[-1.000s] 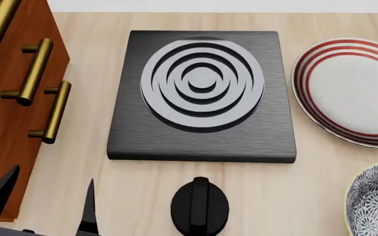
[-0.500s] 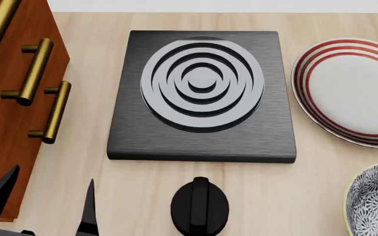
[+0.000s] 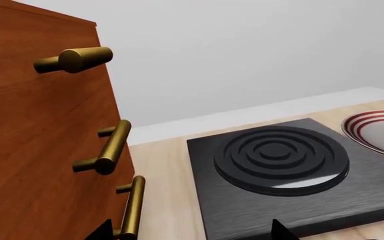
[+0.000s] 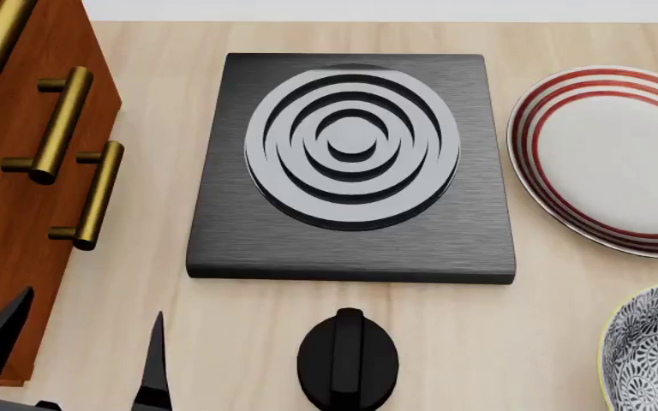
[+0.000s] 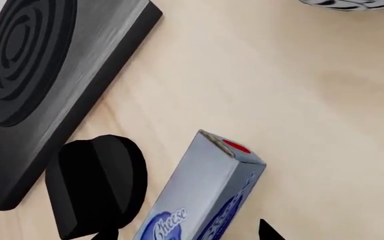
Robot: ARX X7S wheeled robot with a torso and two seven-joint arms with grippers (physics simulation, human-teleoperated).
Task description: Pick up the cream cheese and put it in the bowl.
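- The cream cheese (image 5: pixel 202 200) lies on the table (image 5: pixel 299 115) just beside the black stove knob (image 5: pixel 95 182), not yet lifted, and it is out of the head view.
- The right gripper (image 5: pixel 185 235) hovers over it, jaws spread to either side, nothing pinched.
- The bowl (image 4: pixel 653 351) sits empty at the near right, below the red-ringed plate (image 4: pixel 615 158).
- The left gripper (image 4: pixel 72 360) idles spread by the cabinet (image 4: pixel 14 214).
- Readable: "Cheese" in white script; a red dot on the end flap.

The cream cheese (image 5: pixel 202 200) (blue-and-silver box) lies apart from the floral-patterned bowl (image 4: pixel 653 351).
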